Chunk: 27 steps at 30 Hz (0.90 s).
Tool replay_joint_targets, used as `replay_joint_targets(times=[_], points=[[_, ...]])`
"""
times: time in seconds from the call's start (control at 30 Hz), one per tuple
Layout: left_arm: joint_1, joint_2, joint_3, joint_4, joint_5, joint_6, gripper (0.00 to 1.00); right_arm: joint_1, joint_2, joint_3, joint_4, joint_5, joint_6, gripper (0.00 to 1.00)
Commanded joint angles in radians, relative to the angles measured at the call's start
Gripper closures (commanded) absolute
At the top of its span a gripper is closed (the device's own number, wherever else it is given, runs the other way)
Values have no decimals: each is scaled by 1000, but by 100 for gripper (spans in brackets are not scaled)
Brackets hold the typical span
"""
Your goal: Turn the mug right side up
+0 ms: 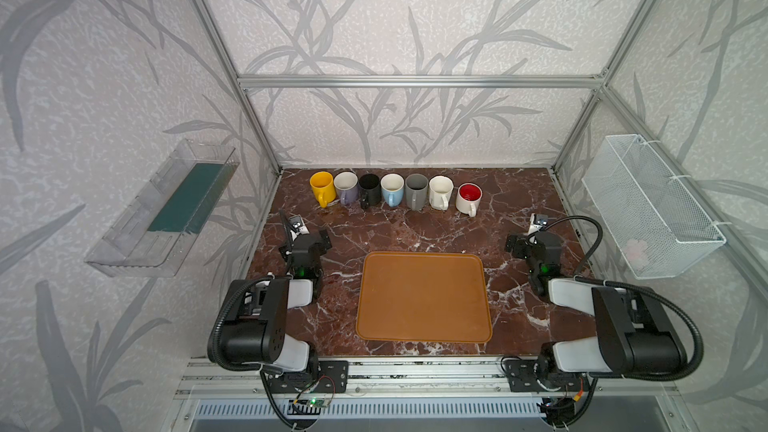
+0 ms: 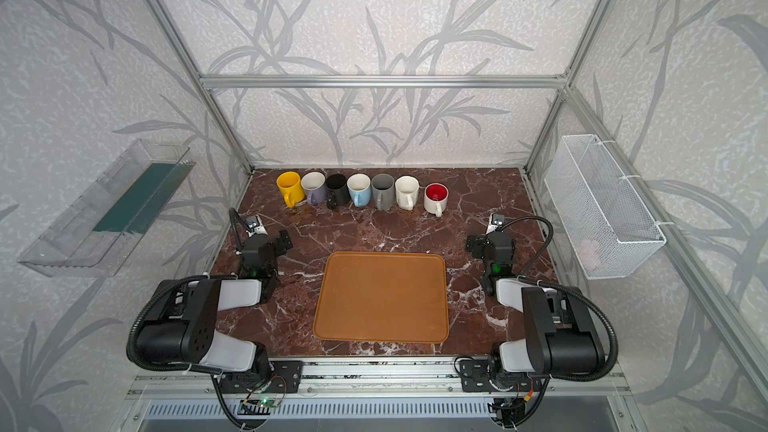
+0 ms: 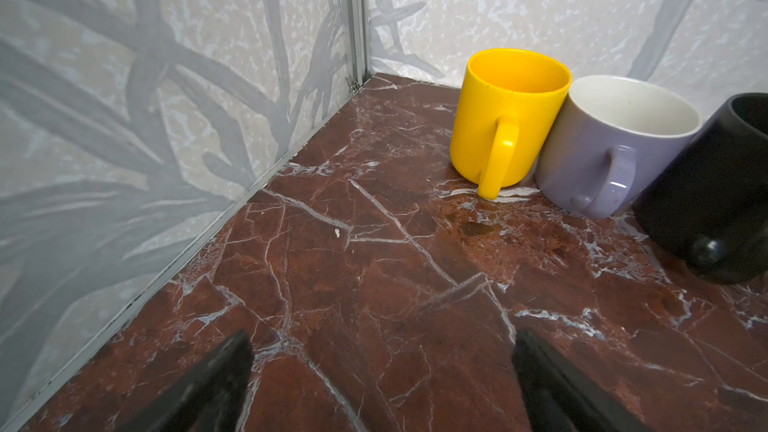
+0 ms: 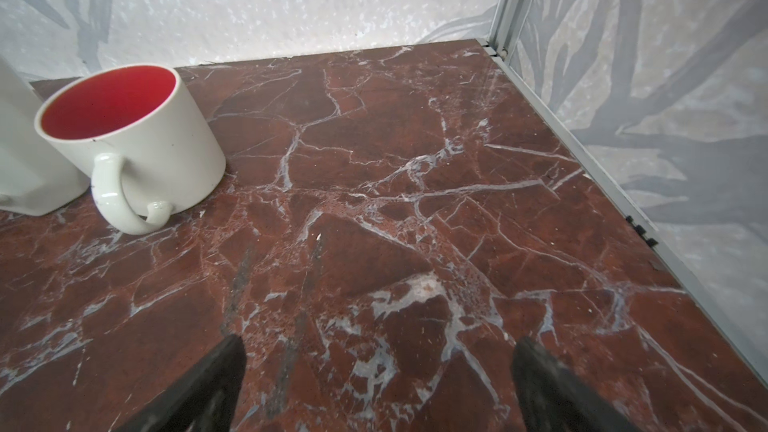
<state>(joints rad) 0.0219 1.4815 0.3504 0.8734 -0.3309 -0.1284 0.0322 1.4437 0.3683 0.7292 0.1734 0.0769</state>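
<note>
Status: left end effector (image 3: 382,351) and right end effector (image 4: 380,351) are both fully open with nothing held, both low over the red-brown marble worktop (image 1: 415,234).

In both top views the row of seven ceramic mugs (image 1: 392,189) sits upper centre against the back wall, up-frame of both end effectors.

Problem: every mug shows an open mouth, axis vertical, handle pointing down-frame towards me. I see no inverted one, so I can't pick a target.

- **Left arm:** nearest is the glossy yellow mug (image 3: 509,114) at the row's left end, up-frame and slightly right of that end effector.
- **Right arm:** nearest is the white mug with red inside (image 4: 174,147) at the row's right end, up-frame and left of that end effector.
- **Middle mugs:** roughly equal reach for either arm.

The flat brown rectangular tray (image 1: 424,297), lower centre between my arms, is bare.

My read: the task is either already satisfied or the target isn't here.
</note>
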Motion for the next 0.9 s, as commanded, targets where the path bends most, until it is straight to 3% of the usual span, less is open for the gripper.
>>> replay_joint_targets(times=[0.0, 0.07, 0.13, 0.23, 0.27, 0.33, 0.5, 0.63, 0.87], points=[[5, 34, 1, 47, 57, 18, 1, 58, 42, 1, 113, -12, -86, 1], [5, 101, -16, 184, 75, 55, 1, 75, 156, -26, 342, 5, -117, 1], [5, 63, -1, 76, 72, 27, 1, 77, 75, 28, 102, 17, -94, 1], [6, 69, -6, 109, 68, 26, 1, 78, 147, -21, 303, 17, -114, 1], [4, 93, -17, 175, 73, 45, 1, 78, 134, -14, 275, 17, -108, 1], [5, 74, -7, 111, 71, 29, 1, 78, 85, 20, 128, 16, -100, 1], [3, 76, -18, 139, 87, 39, 1, 81, 123, -5, 234, 15, -111, 1], [2, 77, 11, 86, 125, 62, 1, 80, 94, 16, 151, 12, -108, 1], [2, 83, 9, 102, 127, 69, 1, 81, 96, 14, 157, 12, -106, 1]])
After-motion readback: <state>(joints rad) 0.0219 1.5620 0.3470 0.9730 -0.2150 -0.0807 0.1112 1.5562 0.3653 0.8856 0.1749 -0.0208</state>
